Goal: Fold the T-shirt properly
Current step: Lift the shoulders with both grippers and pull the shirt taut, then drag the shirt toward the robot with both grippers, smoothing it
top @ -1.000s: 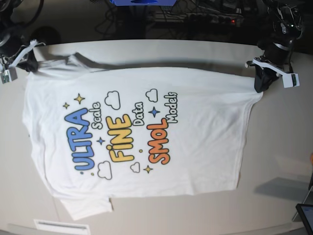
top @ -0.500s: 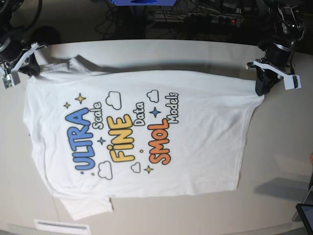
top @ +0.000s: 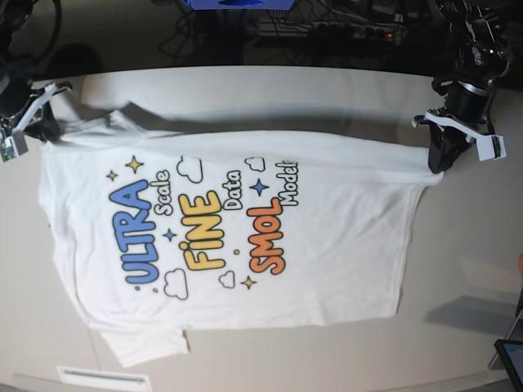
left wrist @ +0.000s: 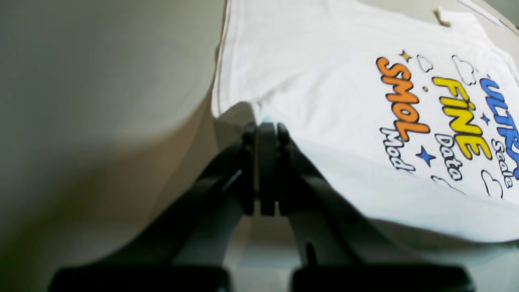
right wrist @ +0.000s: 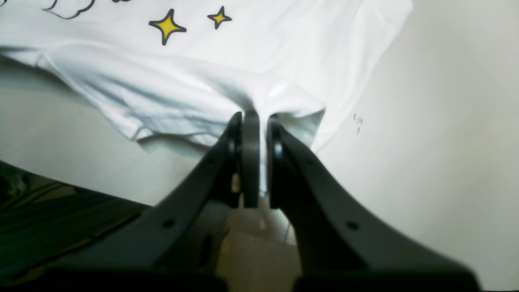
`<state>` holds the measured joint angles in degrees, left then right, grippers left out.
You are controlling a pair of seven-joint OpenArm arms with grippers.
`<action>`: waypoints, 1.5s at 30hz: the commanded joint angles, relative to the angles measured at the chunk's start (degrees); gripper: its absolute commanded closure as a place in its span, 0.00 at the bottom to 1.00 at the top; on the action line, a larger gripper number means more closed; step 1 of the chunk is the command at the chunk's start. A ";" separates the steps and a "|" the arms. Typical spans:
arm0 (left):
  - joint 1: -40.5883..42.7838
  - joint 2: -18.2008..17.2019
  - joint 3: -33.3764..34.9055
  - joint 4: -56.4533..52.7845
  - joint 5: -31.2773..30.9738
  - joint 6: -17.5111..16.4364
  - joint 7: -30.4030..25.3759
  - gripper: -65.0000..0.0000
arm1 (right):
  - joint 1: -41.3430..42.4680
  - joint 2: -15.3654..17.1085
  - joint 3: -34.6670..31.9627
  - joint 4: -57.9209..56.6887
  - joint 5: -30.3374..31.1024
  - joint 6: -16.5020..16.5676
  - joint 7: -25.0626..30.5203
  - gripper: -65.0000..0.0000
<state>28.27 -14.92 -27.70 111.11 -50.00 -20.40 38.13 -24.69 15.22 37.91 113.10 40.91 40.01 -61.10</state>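
Bare table [top: 466, 245] lies open beside the T-shirt [top: 327, 245], which covers the middle.

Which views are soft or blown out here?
Left wrist: the left gripper is blurred up close, the T-shirt print sharper, its near fold washed out. Right wrist: the right gripper soft at the bottom, fabric bright. Base: sharp; a shadow on the table behind the shirt's raised edge.

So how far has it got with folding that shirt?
Barely started. The T-shirt lies spread print-up on the table, with no fold made yet. In hand: the left hand is shut on the hem corner and the right hand on the shoulder end, lifting the shirt's far edge off the table. Left to do: every fold, sleeves included.
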 commanded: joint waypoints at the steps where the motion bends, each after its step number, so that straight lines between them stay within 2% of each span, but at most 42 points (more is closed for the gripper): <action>1: 0.08 -0.86 -0.38 1.02 -0.95 0.05 -1.34 1.00 | 0.47 1.00 -0.24 0.79 0.72 -0.01 1.28 0.99; 16: -0.36 -0.25 -0.74 0.58 -1.12 0.32 -1.43 1.00 | 6.97 2.49 -0.59 0.53 0.72 -0.01 -1.71 0.99; 21: -2.47 3.71 -4.16 -1.53 -0.86 0.32 -1.43 1.00 | 8.20 2.58 -2.79 0.44 0.55 -0.01 -2.24 0.99; 23: -3.61 4.85 -5.22 -2.93 -0.86 0.32 -1.34 1.00 | 8.47 2.58 -4.37 0.44 -1.30 -0.01 -2.06 0.99; 28: -4.49 5.12 -5.48 -5.22 -0.86 0.32 -1.34 1.00 | 11.81 2.23 -9.82 0.35 -11.15 -0.01 -2.24 0.99; 31: -5.55 5.20 -5.57 -5.75 -0.86 0.32 -1.34 1.00 | 13.30 2.14 -12.02 0.35 -14.05 -0.01 -2.24 0.99; 35: -7.39 5.29 -5.57 -7.15 -1.21 3.92 -1.34 1.00 | 15.24 2.14 -12.46 -1.23 -14.49 -0.01 -2.24 0.99; 41: -10.82 6.17 -5.57 -10.05 -1.21 4.97 -1.34 1.00 | 16.91 2.23 -12.64 -4.57 -14.58 -0.01 -2.24 0.99; 45: -13.11 6.43 -5.31 -12.87 -1.21 8.14 -1.34 1.00 | 18.67 2.32 -12.64 -5.27 -14.58 -0.01 -2.24 0.99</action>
<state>15.66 -7.66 -32.69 97.51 -50.85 -12.27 38.35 -7.03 16.47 24.99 107.22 26.39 40.10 -64.42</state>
